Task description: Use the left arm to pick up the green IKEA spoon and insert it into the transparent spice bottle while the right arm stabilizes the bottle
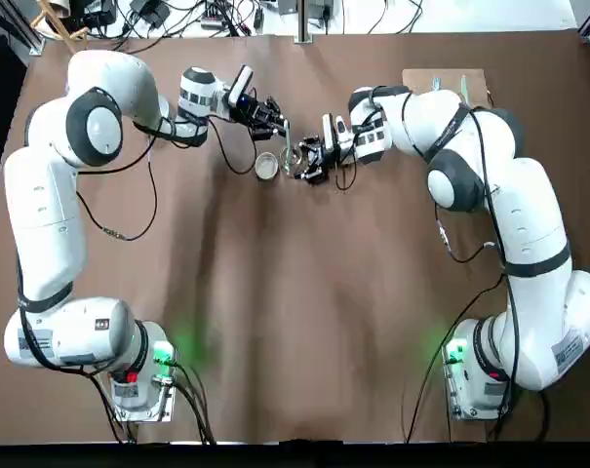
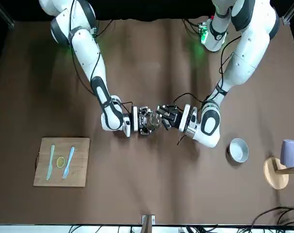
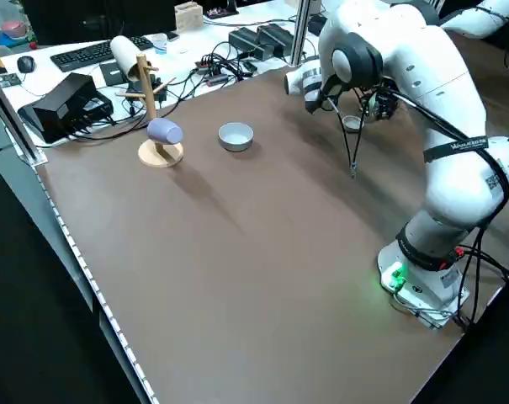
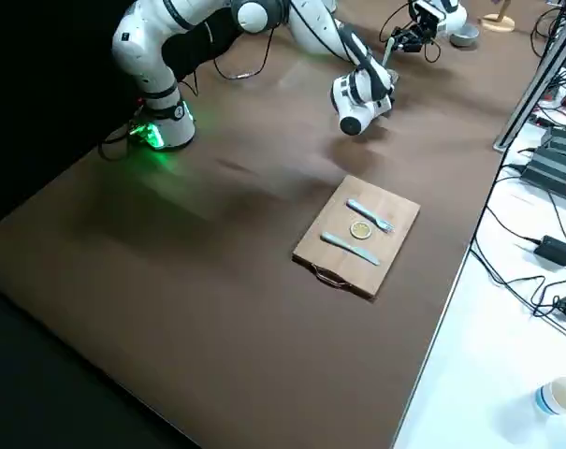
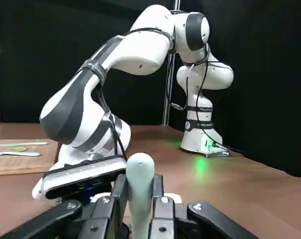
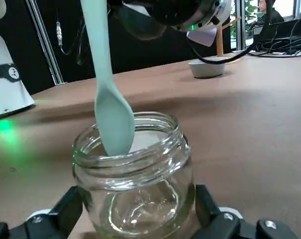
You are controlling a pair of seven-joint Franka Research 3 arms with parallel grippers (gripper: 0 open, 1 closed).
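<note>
The transparent spice bottle (image 6: 135,184) is held upright above the brown table, and my right gripper (image 6: 135,216) is shut on it, one finger on each side. From above hangs the pale green IKEA spoon (image 6: 108,99), bowl end down, its tip just inside the bottle's mouth. My left gripper (image 5: 139,201) is shut on the spoon's handle (image 5: 140,181). In the top view the two grippers meet at the table's far middle: left gripper (image 1: 272,119), spoon (image 1: 287,146), right gripper (image 1: 311,161). In the front view the bottle (image 2: 154,120) sits between them.
A round grey-rimmed cap (image 1: 266,166) lies just left of the bottle. A white bowl (image 2: 238,150) and a wooden stand with a lilac mug (image 2: 287,153) are at the robot's far left. A wooden board (image 2: 61,161) with a turquoise fork and knife lies far right.
</note>
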